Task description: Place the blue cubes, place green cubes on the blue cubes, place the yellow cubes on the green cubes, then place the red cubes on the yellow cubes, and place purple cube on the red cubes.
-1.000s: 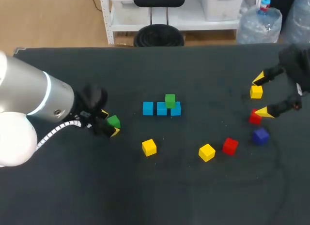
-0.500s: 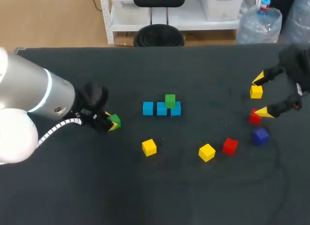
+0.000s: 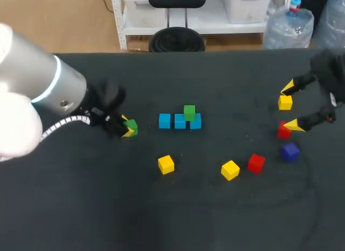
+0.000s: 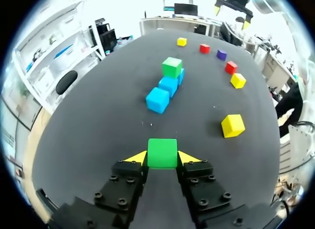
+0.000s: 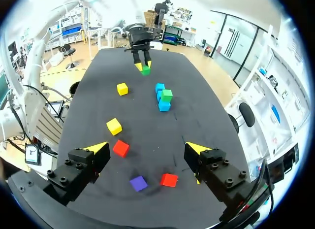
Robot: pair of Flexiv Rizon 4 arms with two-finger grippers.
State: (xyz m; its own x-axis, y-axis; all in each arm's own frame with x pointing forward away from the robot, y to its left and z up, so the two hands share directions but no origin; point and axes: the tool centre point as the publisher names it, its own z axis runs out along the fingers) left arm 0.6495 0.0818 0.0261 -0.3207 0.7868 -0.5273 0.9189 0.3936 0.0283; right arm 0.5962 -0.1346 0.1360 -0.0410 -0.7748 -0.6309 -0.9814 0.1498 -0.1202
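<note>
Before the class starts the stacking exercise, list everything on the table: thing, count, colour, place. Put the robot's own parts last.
blue cubes: three, blue, in a row at mid-table.
green cubes: two, green; one on top of the blue row, one held in the left claw.
yellow cubes: three, yellow; two in front of the row, one at the far right.
red cubes: two, red, right side.
purple cube: one, purple, between the red cubes.
table: one, dark.
left claw: one, yellow tips, shut on a green cube, left of the row.
right claw: one, yellow tips, open, right side.
</note>
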